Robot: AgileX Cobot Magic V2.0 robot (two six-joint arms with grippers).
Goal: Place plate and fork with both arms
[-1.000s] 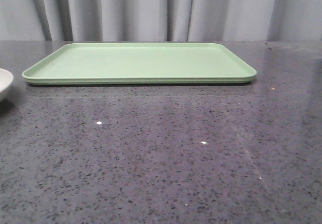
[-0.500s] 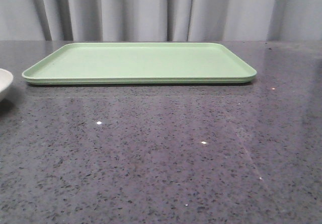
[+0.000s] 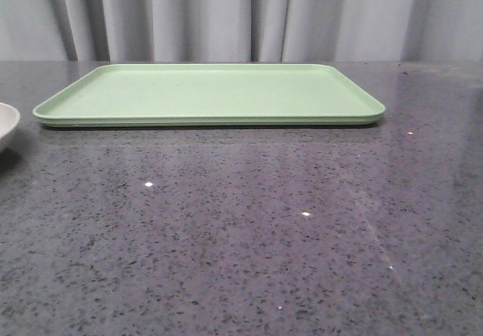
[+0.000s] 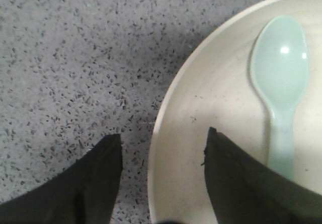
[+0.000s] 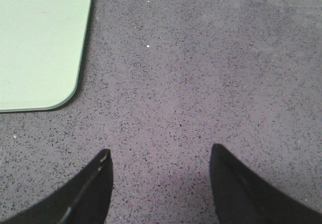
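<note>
The cream-white plate point(image 4: 216, 98) lies on the speckled grey table; only its edge shows at the far left of the front view point(image 3: 6, 124). A pale blue-grey spoon point(image 4: 279, 78) lies in the plate. My left gripper point(image 4: 164, 133) is open and straddles the plate's rim, one finger outside over the table and one finger over the plate's inside. My right gripper point(image 5: 161, 148) is open and empty above bare table, beside a corner of the tray. The yellow fork is out of view. Neither gripper shows in the front view.
A flat light green tray point(image 3: 211, 94) lies at the back middle of the table, nothing on it; its rounded corner shows in the right wrist view point(image 5: 40, 48). A grey curtain point(image 3: 226, 15) hangs behind the table.
</note>
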